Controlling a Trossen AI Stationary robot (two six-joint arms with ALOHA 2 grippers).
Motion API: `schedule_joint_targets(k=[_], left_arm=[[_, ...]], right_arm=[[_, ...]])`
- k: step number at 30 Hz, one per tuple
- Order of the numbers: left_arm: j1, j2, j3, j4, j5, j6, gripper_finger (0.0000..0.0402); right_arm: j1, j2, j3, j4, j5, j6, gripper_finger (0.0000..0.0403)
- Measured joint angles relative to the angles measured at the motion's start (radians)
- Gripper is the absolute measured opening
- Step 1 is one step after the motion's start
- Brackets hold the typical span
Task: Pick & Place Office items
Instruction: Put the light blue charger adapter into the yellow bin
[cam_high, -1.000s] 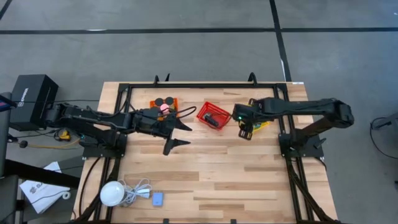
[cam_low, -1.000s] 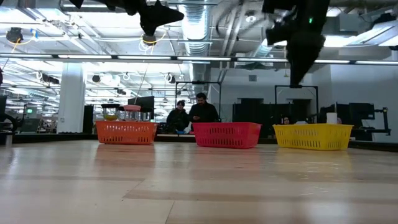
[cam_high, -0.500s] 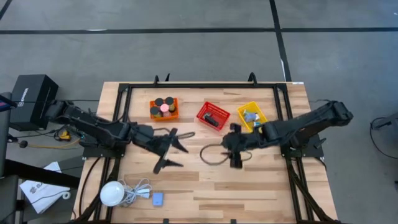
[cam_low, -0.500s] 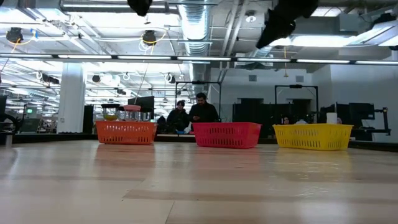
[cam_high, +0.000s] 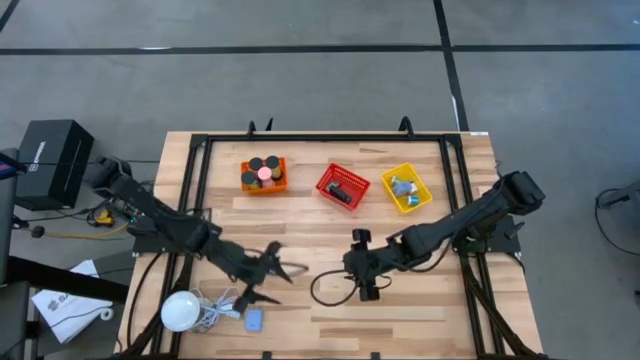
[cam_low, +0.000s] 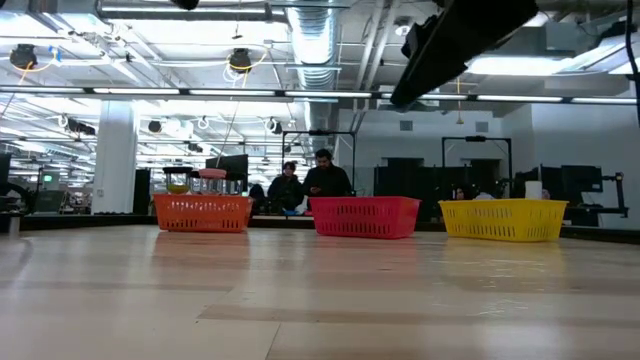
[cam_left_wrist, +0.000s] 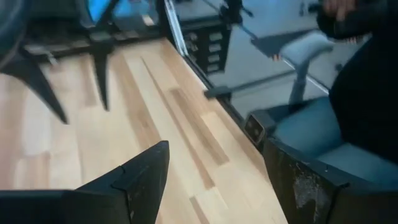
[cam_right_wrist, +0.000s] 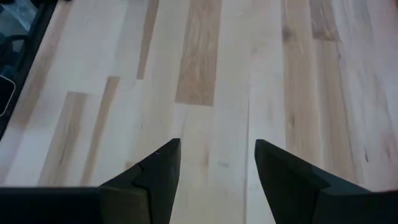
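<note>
While near the light-blue piece (cam_high: 254, 320), left gripper (cam_high: 262, 279) (jaws apart, empty).

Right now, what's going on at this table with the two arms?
Neither arm is holding anything. The left hand hangs open over the near part of the wooden table, close to a light-blue piece and a white bulb with its cable. The right hand is open over bare wood mid-table. At the far side, the orange basket, red basket and yellow basket already hold items.

Orange basket (cam_low: 202, 212), red basket (cam_low: 364, 216), yellow basket (cam_low: 503, 219) across table (cam_low: 320, 300)
</note>
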Motion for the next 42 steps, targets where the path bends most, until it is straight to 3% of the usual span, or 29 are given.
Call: schedule_joint_targets(k=[4,10,13,19,31,38,42], left_arm=[[-0.018,0.098,0.056,-0.026,0.017,-0.024,0.0249],[-0.018,0.245,0.254,-0.432,0.052,-0.023,0.025],[-0.032,0.304,0.32,-0.535,0.053,-0.048,0.0248],[-0.084,0.362,0.349,-0.566,0.115,-0.132,0.0238],[-0.186,0.443,0.349,-0.696,0.111,-0.177,0.025],[-0.239,0.453,0.348,-0.699,0.072,-0.054,0.0259],[-0.276,0.453,0.348,-0.725,0.032,0.091,0.0258]], right_arm=[[-0.004,0.009,0.0,0.006,-0.002,0.0,0.0198],[-0.029,-0.005,0.001,0.02,-0.005,0.0,0.0198],[-0.036,-0.005,0.0,0.01,-0.006,0.0,0.0198],[-0.036,-0.006,0.0,0.003,-0.007,0.0,0.0198],[-0.035,-0.006,0.0,-0.004,-0.016,-0.008,0.0198],[-0.037,-0.006,0.0,-0.009,-0.051,-0.075,0.0198],[-0.037,-0.006,0.0,-0.01,-0.051,-0.079,0.0198]])
